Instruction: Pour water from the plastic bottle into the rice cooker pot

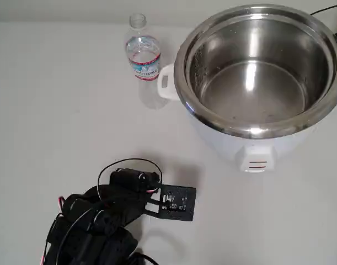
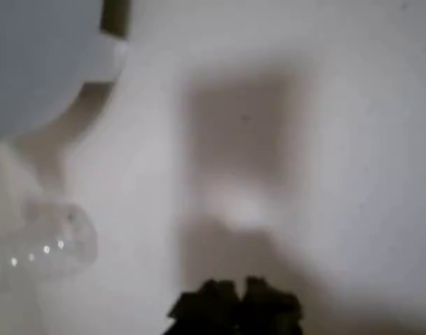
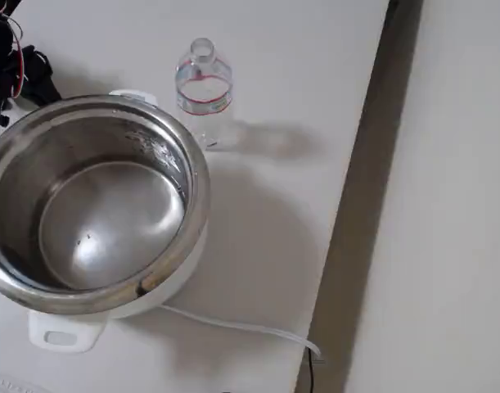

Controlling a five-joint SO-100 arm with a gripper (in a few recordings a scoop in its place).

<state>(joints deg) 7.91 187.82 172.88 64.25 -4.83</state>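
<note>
Frankly, biggest risk I saw: plastic bottle (image 1: 143, 55) was capless, light, upright just beside cooker's side handle (image 1: 165, 83), so clumsy sideways approach could tip it and spill water across bench (image 1: 58, 110) before any pour. Squeezing thin wall too hard could also slop water out. Rice cooker pot (image 1: 256, 72) sat open, wide-rimmed, well apart from pincer (image 2: 235, 303). Pincer blurred at wrist view's bottom edge; it was shut, nothing visibly held. Bench plain white, matte, evenly lit; white cord (image 3: 233, 326) trailed from cooker toward bench edge, dark gap (image 3: 356, 196) beyond

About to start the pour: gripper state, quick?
Gripper: holding nothing, away from the plastic bottle; fully shut.
</note>
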